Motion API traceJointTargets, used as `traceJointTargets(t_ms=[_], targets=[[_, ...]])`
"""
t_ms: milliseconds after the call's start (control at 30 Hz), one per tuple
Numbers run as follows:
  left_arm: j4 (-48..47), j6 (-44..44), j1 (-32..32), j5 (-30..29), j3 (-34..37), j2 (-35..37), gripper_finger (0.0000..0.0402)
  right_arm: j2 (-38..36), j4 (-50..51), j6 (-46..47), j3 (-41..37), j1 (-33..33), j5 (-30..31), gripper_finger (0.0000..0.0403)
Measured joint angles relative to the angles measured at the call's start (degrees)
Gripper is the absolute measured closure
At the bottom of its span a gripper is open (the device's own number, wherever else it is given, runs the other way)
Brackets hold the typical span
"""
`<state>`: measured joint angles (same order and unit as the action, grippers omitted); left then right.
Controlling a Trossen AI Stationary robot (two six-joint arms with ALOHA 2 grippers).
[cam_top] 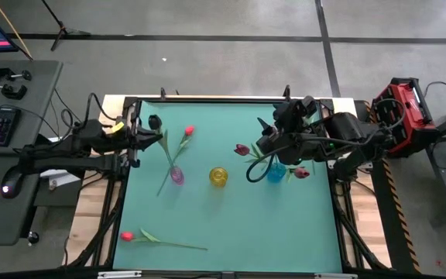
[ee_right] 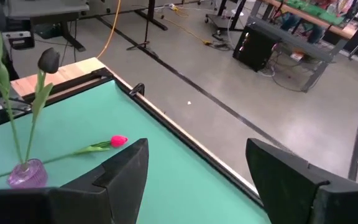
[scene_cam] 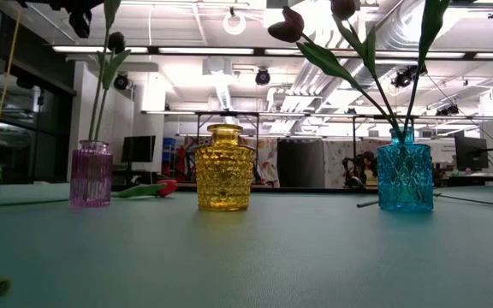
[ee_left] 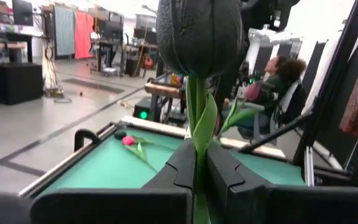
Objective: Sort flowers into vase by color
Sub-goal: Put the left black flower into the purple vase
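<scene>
Above the purple vase (cam_top: 176,176), left fingers (ee_left: 188,165) pinched a black tulip (ee_left: 199,34) for insertion; right fingers (ee_right: 126,168) gaped empty.

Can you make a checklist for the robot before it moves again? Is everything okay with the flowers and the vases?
1. Left hand holds the near-black tulip by its stem: ok.
2. Its stem tip is inside the pink vase: ok.
3. Right hand is open and holds nothing: ok.
4. Blue vase stands upright with maroon tulips in it: ok.
5. Yellow vase is upright: ok.
6. All flowers are in vases: not ok, a red-pink tulip lies on the table.
</scene>
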<state>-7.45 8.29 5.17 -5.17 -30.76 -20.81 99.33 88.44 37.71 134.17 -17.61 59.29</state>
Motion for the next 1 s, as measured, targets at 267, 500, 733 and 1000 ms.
traceJointTargets(t_ms=[267,500,733,1000], targets=[[-1.26,-0.45,0.00,0.09,0.00,0.14,0.0401,0.00,0.02,1.37,0.00,0.00,-1.88,0.0144],[-1.82,0.11,0.00,0.12,0.00,-0.95,0.0401,0.00,0.02,1.93,0.00,0.00,-1.88,0.0144],[-4.16,3.64,0.02,0.02,0.00,-1.40,0.0384,0.00,0.02,1.95,0.00,0.00,-2.39,0.0144],[-7.96,6.02,0.04,2.53,-0.53,-1.40,0.0295,0.00,0.02,1.95,0.00,0.00,-3.43,0.0144]])
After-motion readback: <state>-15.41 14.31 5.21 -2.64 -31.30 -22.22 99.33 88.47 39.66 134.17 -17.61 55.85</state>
